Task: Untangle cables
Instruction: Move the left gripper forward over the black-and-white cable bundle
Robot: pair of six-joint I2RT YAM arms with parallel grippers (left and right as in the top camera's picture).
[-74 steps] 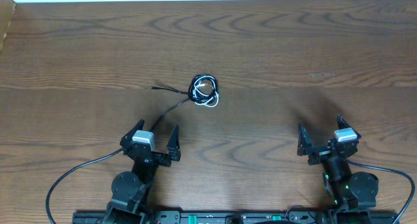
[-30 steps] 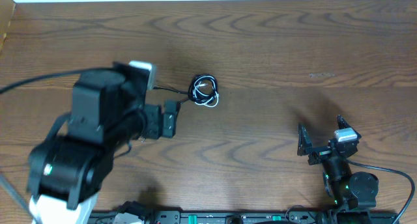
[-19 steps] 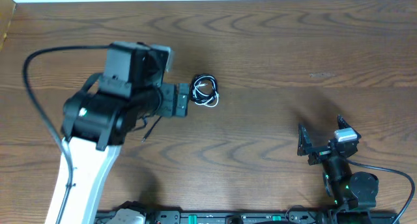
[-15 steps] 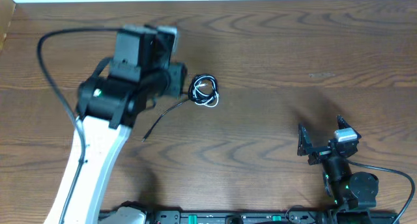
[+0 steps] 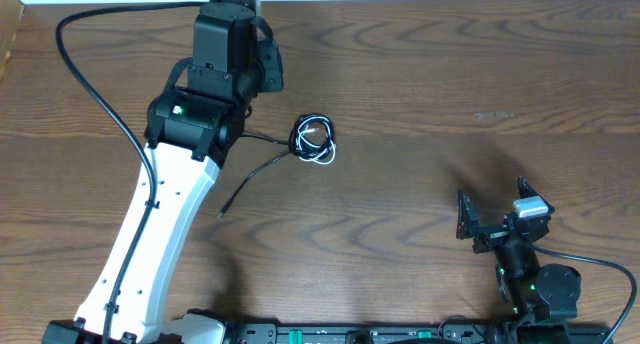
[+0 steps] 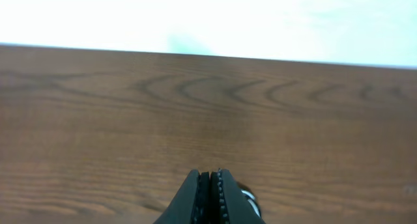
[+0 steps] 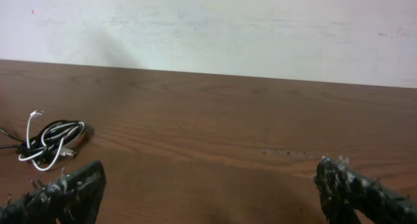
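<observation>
The cables (image 5: 314, 140) lie as a small knotted coil of black and white cord on the wooden table, mid-left. One black tail (image 5: 246, 178) trails toward the front-left and another short one runs left under my left arm. My left gripper (image 5: 270, 68) hangs beyond the coil, up and to its left, shut, with nothing visible between its fingers. In the left wrist view the gripper's (image 6: 210, 177) pads meet, and a bit of the cables (image 6: 249, 198) peeks out behind the right finger. My right gripper (image 5: 492, 212) rests open at the front right. In its wrist view, this gripper (image 7: 208, 185) sees the cables (image 7: 51, 142) far left.
The table's far edge (image 5: 400, 0) meets a white wall just behind my left wrist. My left arm's white link (image 5: 150, 234) stretches diagonally over the table's left side, with its thick black wire (image 5: 95, 74) looping beside it.
My left arm lifted off its rest, swept past the coil's left side toward the far edge, and its jaws went from wide open to shut. The coil and right arm stayed put.
</observation>
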